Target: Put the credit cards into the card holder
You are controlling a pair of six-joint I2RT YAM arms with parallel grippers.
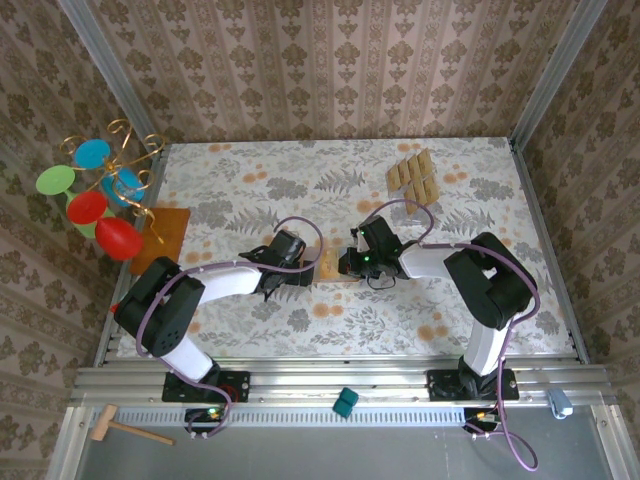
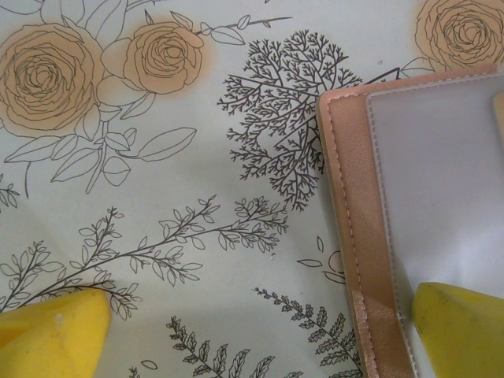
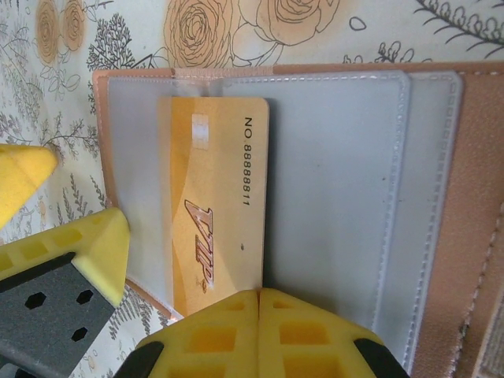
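Note:
The card holder (image 1: 328, 262) lies open on the flowered cloth between my two grippers, salmon leather (image 3: 472, 197) around grey pockets (image 2: 441, 197). One tan credit card (image 3: 216, 205) printed "VIP" lies on it, its left part under a translucent pocket. My right gripper (image 3: 259, 293) is shut, its tips against the card's near right corner; it sits at the holder's right side (image 1: 345, 263). My left gripper (image 2: 256, 339) is open at the holder's left edge (image 1: 305, 272), one finger (image 2: 461, 327) over the grey lining, the other (image 2: 51, 335) over the cloth. Several more credit cards (image 1: 412, 177) lie spread at the back right.
An orange-brown mat (image 1: 165, 228) and a wire ornament with coloured discs (image 1: 95, 195) stand at the left edge. A wooden mallet (image 1: 125, 428) and a teal block (image 1: 345, 402) rest by the front rail. Metal frame posts and patterned walls bound the table.

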